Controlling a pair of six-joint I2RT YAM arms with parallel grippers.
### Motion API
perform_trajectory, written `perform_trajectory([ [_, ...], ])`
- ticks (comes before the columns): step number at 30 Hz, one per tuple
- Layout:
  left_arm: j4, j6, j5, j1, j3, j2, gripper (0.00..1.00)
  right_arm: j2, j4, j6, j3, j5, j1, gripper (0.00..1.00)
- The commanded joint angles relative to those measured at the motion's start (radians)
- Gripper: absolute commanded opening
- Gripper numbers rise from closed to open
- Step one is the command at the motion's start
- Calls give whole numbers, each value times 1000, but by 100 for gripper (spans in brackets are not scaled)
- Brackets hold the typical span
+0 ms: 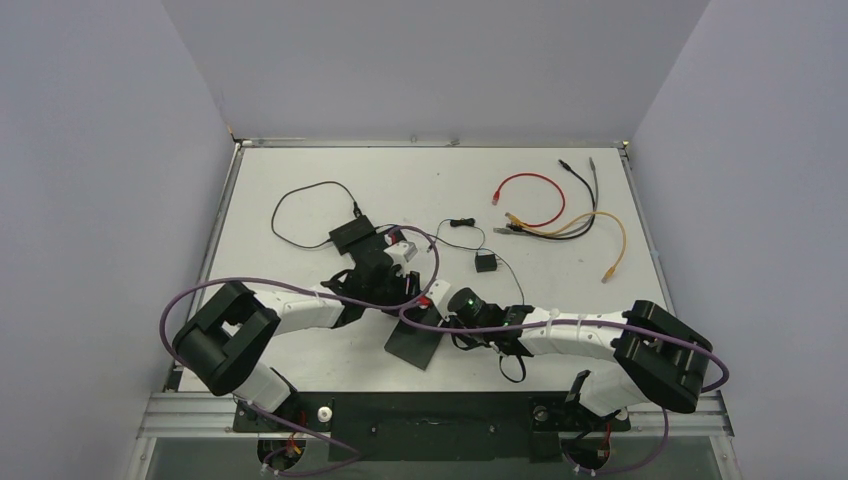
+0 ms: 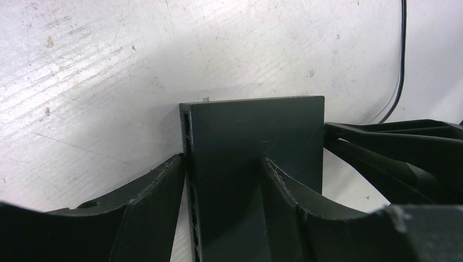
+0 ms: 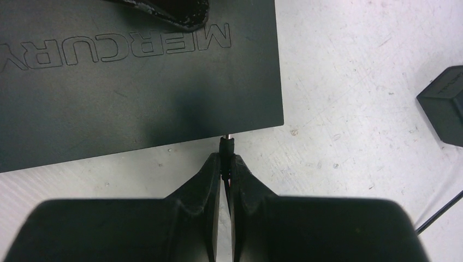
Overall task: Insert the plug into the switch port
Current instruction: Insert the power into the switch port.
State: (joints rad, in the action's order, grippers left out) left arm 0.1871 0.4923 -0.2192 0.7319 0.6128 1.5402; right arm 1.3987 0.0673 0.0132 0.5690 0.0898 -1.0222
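The switch (image 1: 412, 348) is a flat black box marked MERCURY (image 3: 136, 82), lying near the table's front middle. My left gripper (image 1: 415, 305) is shut on it. In the left wrist view one finger (image 2: 158, 202) presses the switch's (image 2: 256, 125) slotted side and the other lies against its broad face. My right gripper (image 3: 226, 158) is shut on a thin black plug (image 3: 226, 144). The plug's metal tip touches the switch's near edge by the corner. In the top view the right gripper (image 1: 447, 320) sits just right of the switch. The port itself is hidden.
A small black adapter (image 1: 486, 264) with a thin cable lies behind the right gripper and shows at the right wrist view's edge (image 3: 445, 106). Another black box (image 1: 350, 233) with a looped cord sits behind the left arm. Red (image 1: 520, 185), yellow (image 1: 600, 235) and black cables lie back right.
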Motion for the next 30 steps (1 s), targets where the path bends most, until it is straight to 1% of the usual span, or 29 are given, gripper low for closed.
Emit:
perform_trajectory([
  [1, -50, 8, -145, 69, -46, -5, 48, -29, -271, 99, 21, -96, -10, 0],
  [9, -26, 9, -152, 83, -65, -3, 47, -30, -339, 181, 19, -168, -9, 0],
  [16, -26, 8, -154, 94, -65, 5, 47, -24, -383, 198, 56, -180, -3, 0],
  [30, 7, 14, -186, 123, -68, 8, 47, 50, -502, 211, 135, -233, 34, 0],
])
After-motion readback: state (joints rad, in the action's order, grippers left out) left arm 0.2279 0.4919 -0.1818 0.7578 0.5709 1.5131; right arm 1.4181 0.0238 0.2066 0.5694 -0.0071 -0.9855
